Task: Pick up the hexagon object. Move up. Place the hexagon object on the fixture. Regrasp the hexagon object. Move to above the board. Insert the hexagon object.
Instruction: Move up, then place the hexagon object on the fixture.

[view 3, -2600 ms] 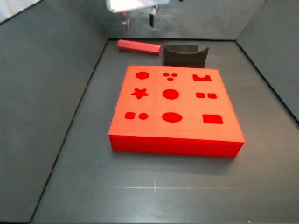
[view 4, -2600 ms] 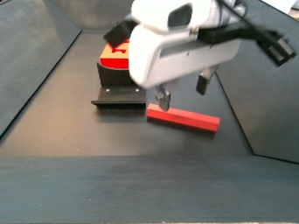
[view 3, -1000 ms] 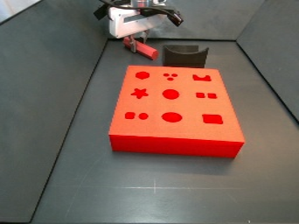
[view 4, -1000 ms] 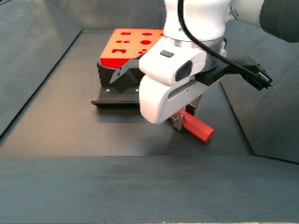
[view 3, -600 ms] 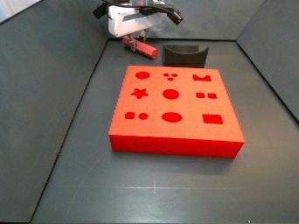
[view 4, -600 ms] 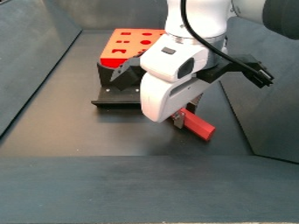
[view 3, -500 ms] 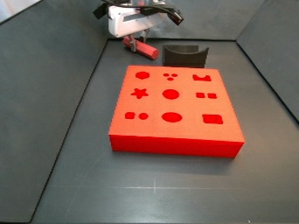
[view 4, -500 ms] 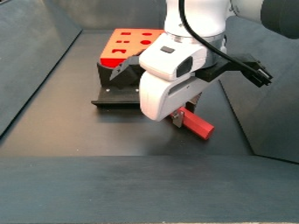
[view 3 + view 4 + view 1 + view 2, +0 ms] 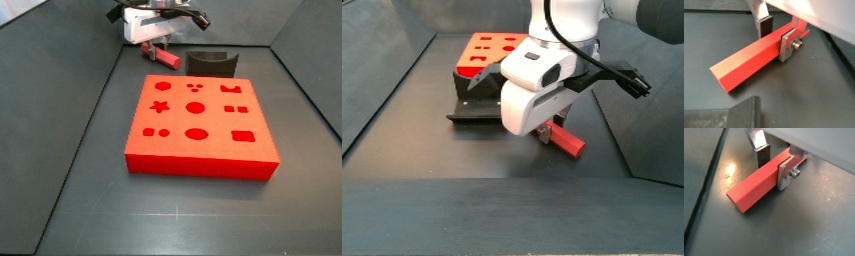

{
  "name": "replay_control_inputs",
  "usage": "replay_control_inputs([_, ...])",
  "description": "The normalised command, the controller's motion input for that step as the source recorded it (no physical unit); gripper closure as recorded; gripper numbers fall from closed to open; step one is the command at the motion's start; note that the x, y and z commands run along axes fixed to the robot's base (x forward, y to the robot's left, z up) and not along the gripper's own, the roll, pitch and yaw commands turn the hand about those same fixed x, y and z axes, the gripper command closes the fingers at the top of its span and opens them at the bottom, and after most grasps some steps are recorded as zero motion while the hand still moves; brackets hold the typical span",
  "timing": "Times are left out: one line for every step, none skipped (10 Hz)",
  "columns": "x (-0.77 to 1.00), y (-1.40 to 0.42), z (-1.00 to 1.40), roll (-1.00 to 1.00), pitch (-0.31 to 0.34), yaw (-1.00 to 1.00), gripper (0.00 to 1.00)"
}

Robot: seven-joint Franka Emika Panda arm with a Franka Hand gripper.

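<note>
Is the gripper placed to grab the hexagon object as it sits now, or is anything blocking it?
Probably yes. The gripper is down at the floor with one finger on either side of the hexagon object, and nothing lies between them. The fixture and the board both sit apart from it.

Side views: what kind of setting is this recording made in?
Probably a lab test cell for peg insertion: a grey walled floor, a red board of shaped holes, a dark fixture, and the end effector closed on the hexagon object.
</note>
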Motion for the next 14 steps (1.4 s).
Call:
replay_control_inputs([0.05,0.04,0.86,0.01,-0.025,0.01,1.00])
replay_control_inputs([0.02,0.04,0.75,0.02,0.004,0.00,1.00])
replay_control_inputs([0.00,0.02,0.61,0.03,0.020,-0.01,1.00])
replay_control_inputs([-0.01,0.01,0.42,0.05,0.038,-0.01,1.00])
replay_control_inputs([-0.01,0.01,0.32,0.06,0.045,-0.02,1.00])
replay_control_inputs([0.00,0.00,1.00,0.00,0.000,0.00,1.00])
replay_control_inputs([0.00,0.00,1.00,0.01,0.012,0.00,1.00])
replay_control_inputs([-0.01,0.00,1.00,0.03,0.035,-0.01,1.00])
replay_control_inputs([-0.01,0.00,1.00,0.04,0.041,-0.01,1.00])
replay_control_inputs([-0.02,0.00,1.00,0.06,0.053,-0.01,1.00])
replay_control_inputs([-0.02,0.00,1.00,0.08,0.062,-0.01,1.00])
replay_control_inputs([-0.03,0.00,1.00,0.09,0.069,0.00,1.00])
replay_control_inputs([-0.03,0.00,0.95,0.11,0.077,0.01,1.00])
replay_control_inputs([-0.02,-0.01,0.81,0.11,0.085,0.02,1.00])
